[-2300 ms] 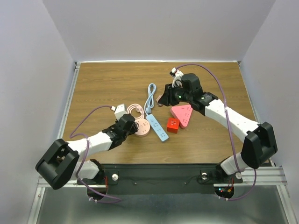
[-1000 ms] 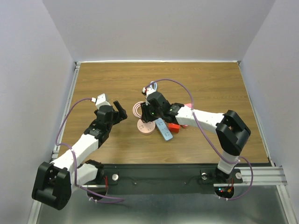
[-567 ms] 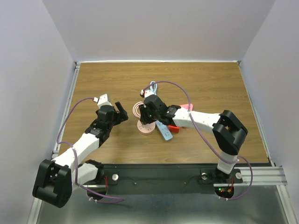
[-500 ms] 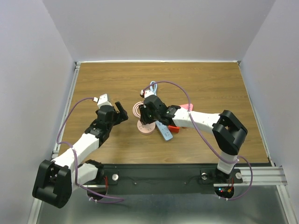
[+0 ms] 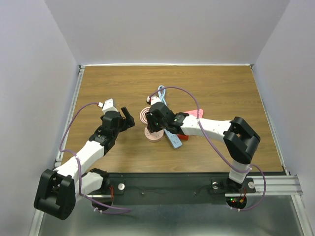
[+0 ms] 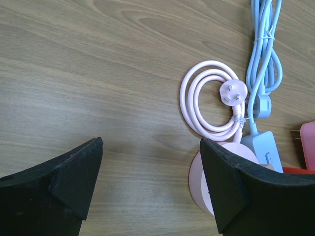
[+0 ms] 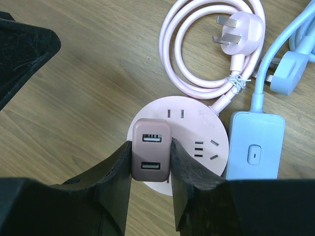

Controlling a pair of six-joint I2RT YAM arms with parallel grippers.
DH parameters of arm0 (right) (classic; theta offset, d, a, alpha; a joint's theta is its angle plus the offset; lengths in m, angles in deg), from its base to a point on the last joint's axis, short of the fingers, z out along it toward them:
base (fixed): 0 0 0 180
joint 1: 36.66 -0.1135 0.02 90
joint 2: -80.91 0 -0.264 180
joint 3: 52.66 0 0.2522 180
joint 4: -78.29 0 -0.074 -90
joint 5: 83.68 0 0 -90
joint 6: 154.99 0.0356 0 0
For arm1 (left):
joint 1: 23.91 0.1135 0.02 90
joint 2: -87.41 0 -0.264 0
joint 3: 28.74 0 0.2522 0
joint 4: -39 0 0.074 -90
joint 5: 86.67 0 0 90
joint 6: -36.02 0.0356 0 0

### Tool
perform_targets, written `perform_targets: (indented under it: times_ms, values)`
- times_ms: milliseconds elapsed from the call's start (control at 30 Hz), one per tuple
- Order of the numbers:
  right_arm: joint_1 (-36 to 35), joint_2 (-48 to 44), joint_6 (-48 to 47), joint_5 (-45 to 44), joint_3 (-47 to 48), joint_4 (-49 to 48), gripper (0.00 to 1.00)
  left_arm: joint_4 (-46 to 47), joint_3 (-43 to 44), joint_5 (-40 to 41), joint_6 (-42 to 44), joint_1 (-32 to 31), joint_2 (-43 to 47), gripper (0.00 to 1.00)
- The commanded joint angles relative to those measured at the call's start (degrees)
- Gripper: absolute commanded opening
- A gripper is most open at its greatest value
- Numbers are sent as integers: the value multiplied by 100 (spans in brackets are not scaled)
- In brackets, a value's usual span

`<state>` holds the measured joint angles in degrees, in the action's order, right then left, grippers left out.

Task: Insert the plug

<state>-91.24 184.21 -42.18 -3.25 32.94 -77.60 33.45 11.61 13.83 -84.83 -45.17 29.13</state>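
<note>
The red plug (image 5: 184, 134) lies on the table just right of the light blue power strip (image 5: 173, 138), mostly hidden by my right arm; a sliver of the plug (image 6: 300, 170) shows in the left wrist view. My right gripper (image 7: 151, 162) is shut on a dusty-pink two-port USB charger (image 7: 151, 156), held over the left part of the round pink socket hub (image 7: 197, 142). Whether the charger's prongs are in a socket is hidden. My left gripper (image 6: 150, 152) stands open over bare wood, left of the hub (image 6: 198, 184).
The hub's coiled pink cable (image 6: 206, 98) and the strip's bundled blue cable (image 6: 263, 49) lie behind them. A pink triangular adapter (image 5: 196, 113) sits behind my right forearm. My left gripper (image 5: 127, 118) is close to the hub's left side.
My right gripper has moved left and down with the pink charger, settling over the round hub. The left arm has barely moved in the last second.
</note>
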Motion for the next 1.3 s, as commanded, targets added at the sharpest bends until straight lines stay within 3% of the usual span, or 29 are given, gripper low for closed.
perform_targets:
  times_ms: [0,1267]
  values:
    - [-78,23,40,-151,-20,-15,1,58,-5,-31,106,43,54,91]
    - [-263,-206,-39,-318,-363,266,0,76,-22,-101,141,43,1,91]
